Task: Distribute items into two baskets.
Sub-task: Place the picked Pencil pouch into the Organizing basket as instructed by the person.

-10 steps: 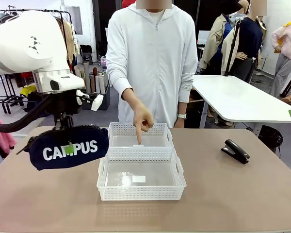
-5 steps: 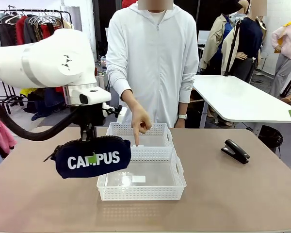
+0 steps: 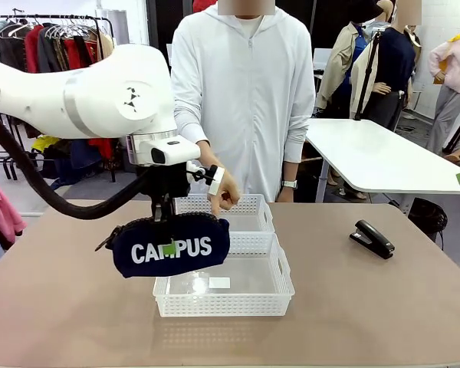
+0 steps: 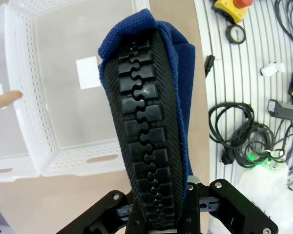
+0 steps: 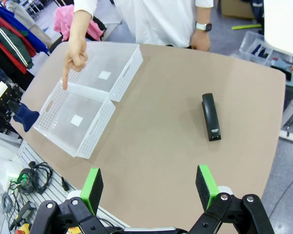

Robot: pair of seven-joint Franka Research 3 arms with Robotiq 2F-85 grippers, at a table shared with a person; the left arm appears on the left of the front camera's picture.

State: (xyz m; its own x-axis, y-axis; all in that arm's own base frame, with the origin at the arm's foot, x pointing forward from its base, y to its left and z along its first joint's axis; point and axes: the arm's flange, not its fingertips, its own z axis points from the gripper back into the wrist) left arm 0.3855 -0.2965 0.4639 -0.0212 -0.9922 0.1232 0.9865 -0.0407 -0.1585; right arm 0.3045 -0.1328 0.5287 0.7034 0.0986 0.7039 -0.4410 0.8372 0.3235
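One finger (image 5: 66, 78) over baskets (image 3: 245, 244), beside pouch (image 3: 171, 247)

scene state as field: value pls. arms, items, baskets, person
left gripper: jaws shut on the pouch, held in the air
pouch position: at the left rim of the near basket
right gripper: jaws open, holding nothing, above the table
stapler: lying on the table, right of the baskets
far basket: against the near basket; neither item in either
person's hand: index finger pointing down where the baskets meet
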